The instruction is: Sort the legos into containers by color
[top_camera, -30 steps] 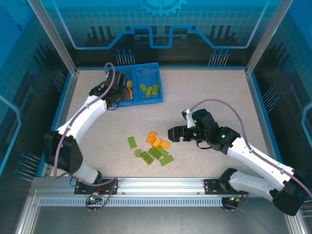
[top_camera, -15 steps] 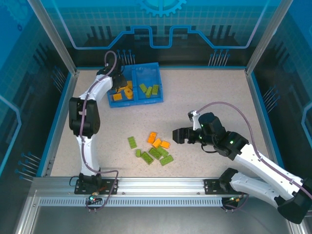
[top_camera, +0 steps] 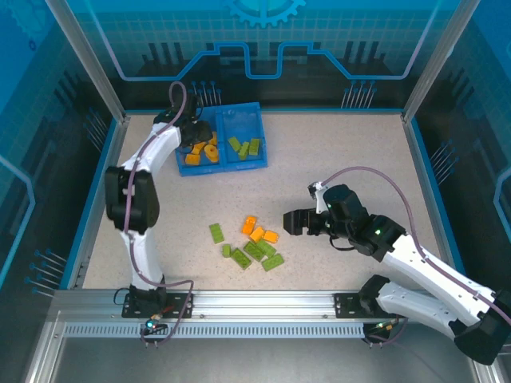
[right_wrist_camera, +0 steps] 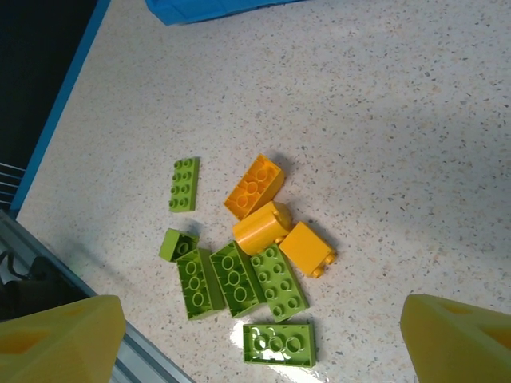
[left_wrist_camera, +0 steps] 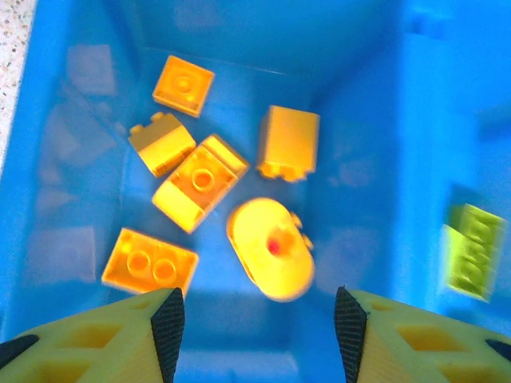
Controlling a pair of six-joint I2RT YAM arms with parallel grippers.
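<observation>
L gripper (left_wrist_camera: 259, 319) hangs spread and empty over left compartment (left_wrist_camera: 88, 231) of shallow blue plastic tray (top_camera: 239, 167). R gripper (top_camera: 289, 221) is wide apart, empty, beside the pile (right_wrist_camera: 239, 263) on speckled table (right_wrist_camera: 399, 120).

Risk: pile pcs touch, so my pinch may drag or lift a wrong-colour neighbour.

Count:
- Left compartment: 6 orange plastic bricks (left_wrist_camera: 200, 182).
- Right compartment (top_camera: 239, 128): approx 3 light-green plastic bricks (top_camera: 243, 148).
- Pile: 6 green, 3 orange.

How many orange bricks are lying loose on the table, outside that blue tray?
3, bunched in the pile: a long orange brick nearest the tray, a smooth orange brick next to it, and a squarish orange brick beside the green bricks. None looks hidden.
</observation>
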